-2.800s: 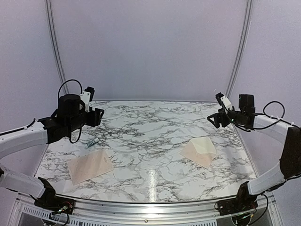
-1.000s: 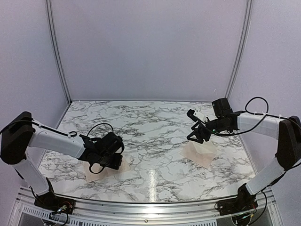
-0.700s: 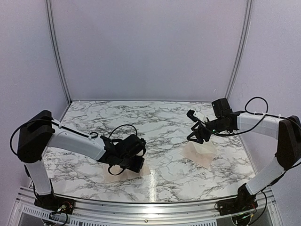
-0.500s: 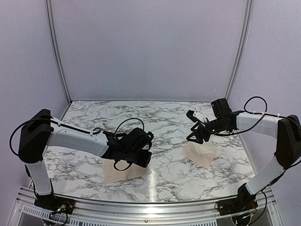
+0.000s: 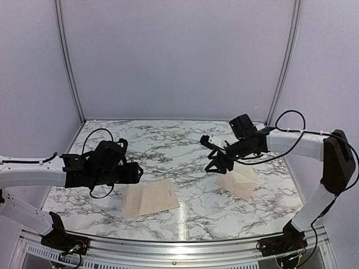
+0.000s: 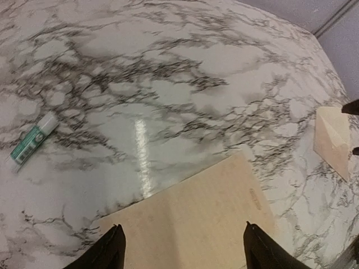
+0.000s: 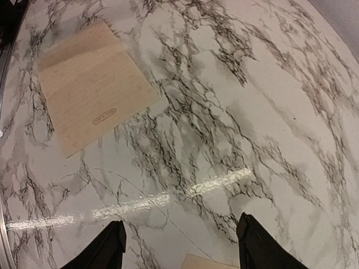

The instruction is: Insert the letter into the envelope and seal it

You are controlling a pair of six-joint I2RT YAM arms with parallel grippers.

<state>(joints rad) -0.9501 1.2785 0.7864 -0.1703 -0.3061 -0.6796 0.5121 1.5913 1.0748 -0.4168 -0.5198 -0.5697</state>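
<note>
Top view first: the letter [image 5: 150, 197] is lying flat on the marble table [image 5: 185, 140], near the front and a bit left of centre. The envelope [image 5: 238, 180] is sitting well apart from it over on the right. The left gripper [image 5: 133, 171] is hovering just left of the letter, not touching it, and the right gripper [image 5: 209, 154] is hanging in the air just left of the envelope. From up here I'm not really making out how the jaws are standing

The left wrist view is sorting that out. Its fingers are standing wide apart with nothing between them, and the letter is lying flat on the marble underneath. It's also showing a little green-and-white glue stick [image 6: 32, 143] off to the side, which I'm not finding in the top view

The right wrist view is showing that gripper spread and empty too. It's looking down at mostly bare marble, with the letter off in a far corner and just a sliver of envelope peeking in at the bottom

Handling-wise I'm guessing the letter is going to be light, thin and floppy, and lying dead flat on slick stone isn't giving the fingers much to bite. I'd be going for a corner or short edge, maybe sliding it first, and pinching gently so it isn't creasing
</note>
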